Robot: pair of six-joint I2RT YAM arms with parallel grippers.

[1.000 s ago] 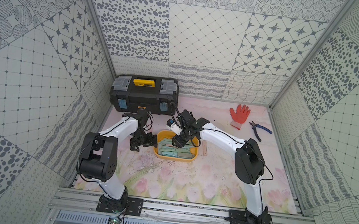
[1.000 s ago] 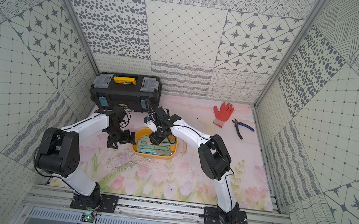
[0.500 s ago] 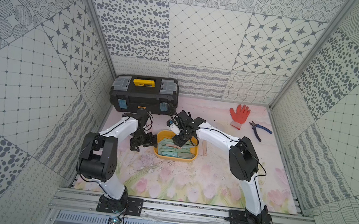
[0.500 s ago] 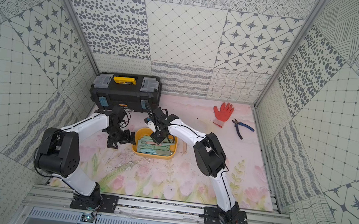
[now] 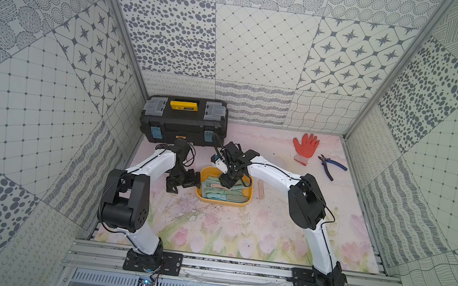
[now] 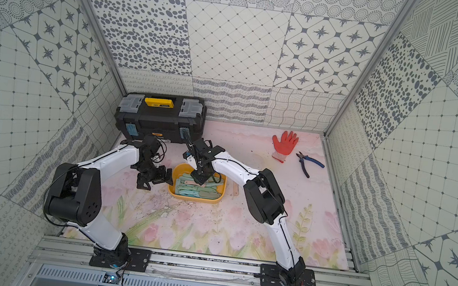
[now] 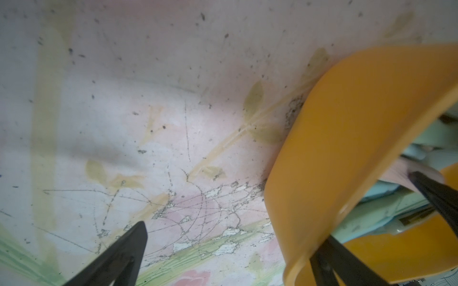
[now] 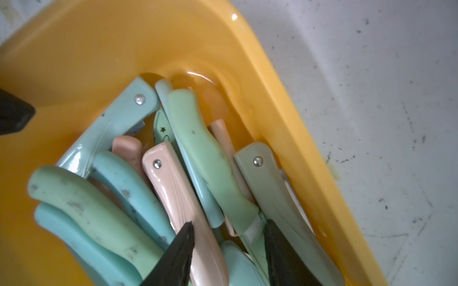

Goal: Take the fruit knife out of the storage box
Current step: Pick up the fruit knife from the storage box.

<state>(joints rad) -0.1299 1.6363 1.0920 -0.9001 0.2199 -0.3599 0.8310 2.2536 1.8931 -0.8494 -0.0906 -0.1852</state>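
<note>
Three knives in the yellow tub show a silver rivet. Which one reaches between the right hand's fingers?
The pale pink plastic knife; the light blue knife and the grey-green knife lie outside the fingers.

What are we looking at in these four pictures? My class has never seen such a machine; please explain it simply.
Two white robot arms reach over a flowered table, each ending in a two-fingered gripper. Two pictures look down from overhead; the other two come from cameras on the arms' wrists. On the table lie a black toolbox, a red glove, blue-handled pliers and a yellow storage box full of pastel fruit knives. The left gripper stands open across the box's end wall. The right gripper reaches into the box, jaws apart over a pink knife; nothing looks lifted yet.
</note>
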